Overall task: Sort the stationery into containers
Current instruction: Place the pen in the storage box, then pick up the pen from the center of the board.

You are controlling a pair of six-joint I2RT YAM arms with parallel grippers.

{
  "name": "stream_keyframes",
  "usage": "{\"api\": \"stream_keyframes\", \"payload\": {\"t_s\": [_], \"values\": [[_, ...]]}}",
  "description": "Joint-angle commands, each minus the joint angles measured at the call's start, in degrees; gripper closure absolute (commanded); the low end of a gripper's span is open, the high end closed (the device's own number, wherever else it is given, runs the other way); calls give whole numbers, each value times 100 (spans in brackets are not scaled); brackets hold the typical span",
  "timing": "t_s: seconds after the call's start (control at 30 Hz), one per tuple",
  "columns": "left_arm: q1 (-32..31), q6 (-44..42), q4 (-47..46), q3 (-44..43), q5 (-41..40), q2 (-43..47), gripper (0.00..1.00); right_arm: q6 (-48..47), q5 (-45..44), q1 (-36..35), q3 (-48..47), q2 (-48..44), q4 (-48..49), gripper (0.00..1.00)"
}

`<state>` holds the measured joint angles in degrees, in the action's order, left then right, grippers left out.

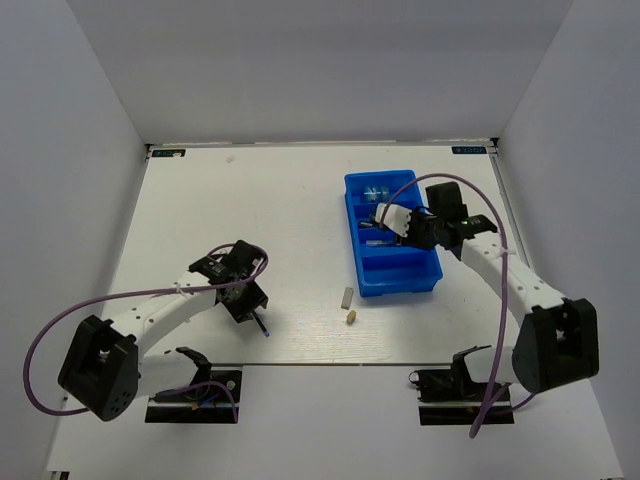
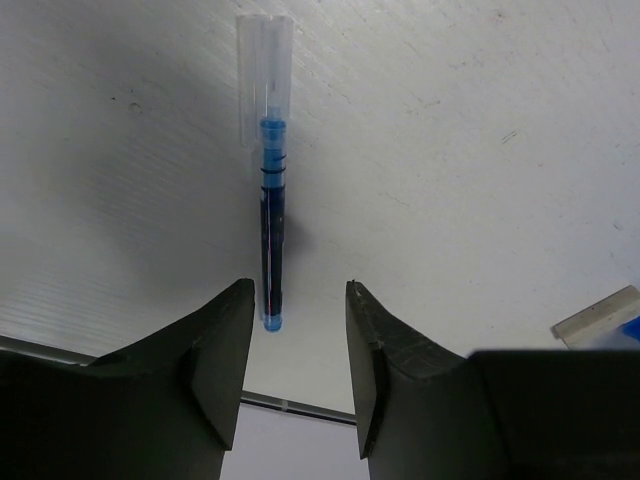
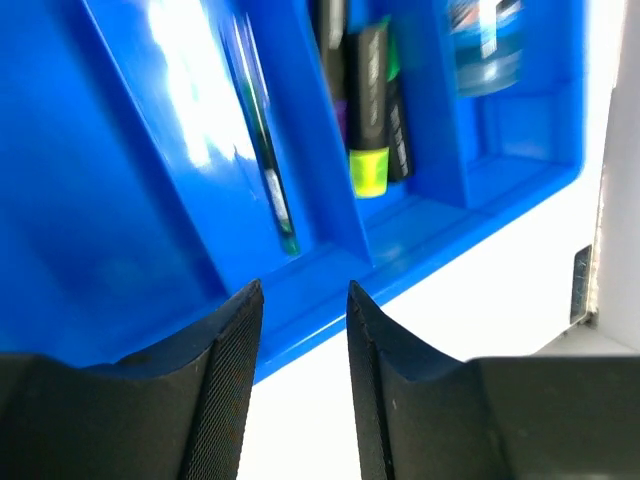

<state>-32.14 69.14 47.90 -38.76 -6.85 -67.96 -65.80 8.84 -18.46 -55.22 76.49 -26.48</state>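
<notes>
My left tool (image 2: 298,300) and right tool (image 3: 303,300) both stand open.
Left over blue pen (image 2: 272,230) on desk (image 2: 450,150); right above blue tray (image 3: 120,200).

A white table (image 1: 250,200) is seen, closed in on three sides by plain pale grey panels: a back wall (image 1: 320,70), a left wall (image 1: 60,200) and a right wall (image 1: 580,180). A thin dark seam is formed where the table's far edge meets the back wall. Two small dark tags are fixed at the far corners, a left label (image 1: 168,153) and a right label (image 1: 470,150); their print cannot be read. In the left wrist view the tabletop is shown to be finely ribbed and marked by a few small dark specks (image 2: 133,102), and a thin grey strip (image 2: 290,405) is seen running along its edge.
</notes>
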Motion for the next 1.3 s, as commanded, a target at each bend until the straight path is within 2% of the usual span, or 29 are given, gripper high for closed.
{"api": "stream_keyframes", "payload": {"t_s": [0.0, 0.13, 0.3, 0.43, 0.67, 0.87, 1.07, 1.2, 1.27], "values": [[-47, 20, -35, -254, -71, -102, 48, 1407, 1108, 70, -533, -582, -557, 57], [-240, -33, 710, -895, -614, -603, 49, 2061, 1847, 70, -279, -1284, -928, 57], [-354, 73, 668, -984, -694, -1008, 49, 2352, 1929, 105, 20, -1698, -1026, 57], [-381, 90, 633, -879, -677, -1105, 50, 2432, 1858, 167, 231, -1874, -1017, 57], [-574, 354, 791, -616, -950, -762, 50, 2493, 1911, 255, 503, -1997, -920, 57], [-548, 389, 475, -439, -800, -1122, 50, 2669, 1981, 290, 626, -2103, -885, 57], [-513, 337, 27, -334, -721, -1438, 55, 2678, 1999, 325, 706, -2208, -982, 57], [-512, 319, -228, -185, -747, -1623, 63, 2730, 2025, 395, 697, -2296, -1061, 57], [-521, 310, -377, -45, -756, -1693, 73, 2748, 2043, 422, 706, -2340, -1113, 57]]}}
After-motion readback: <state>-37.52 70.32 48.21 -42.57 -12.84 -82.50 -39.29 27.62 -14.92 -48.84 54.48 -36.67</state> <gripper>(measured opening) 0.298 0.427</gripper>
